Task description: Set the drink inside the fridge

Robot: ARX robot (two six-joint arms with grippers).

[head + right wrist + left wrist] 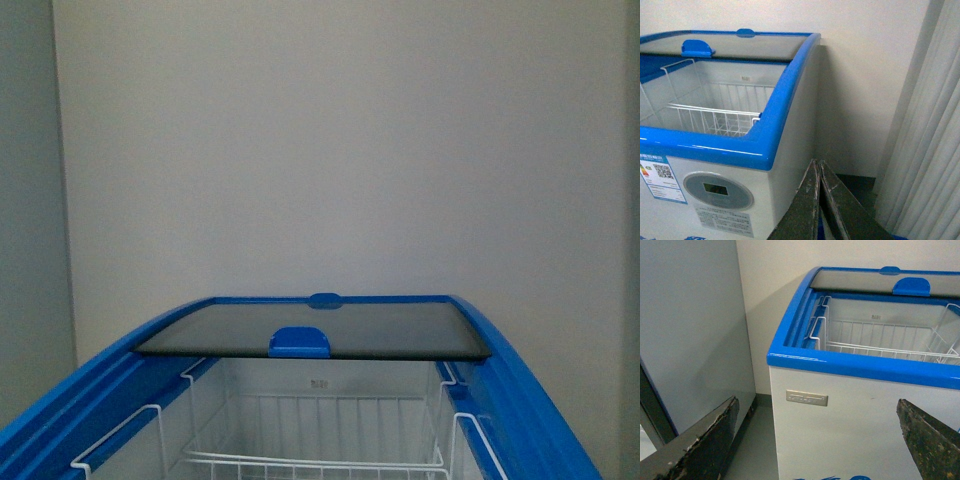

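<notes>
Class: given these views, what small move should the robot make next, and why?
Probably turn to find the drink: the fridge has its glass lid slid back, yet the open left end effector and shut right end effector hold nothing, and no bottle shows.

No legible text on fridge.

A plain off-white painted wall fills the back. A tall grey cabinet side stands left, pale pleated curtains right, dark grey floor below.
</notes>
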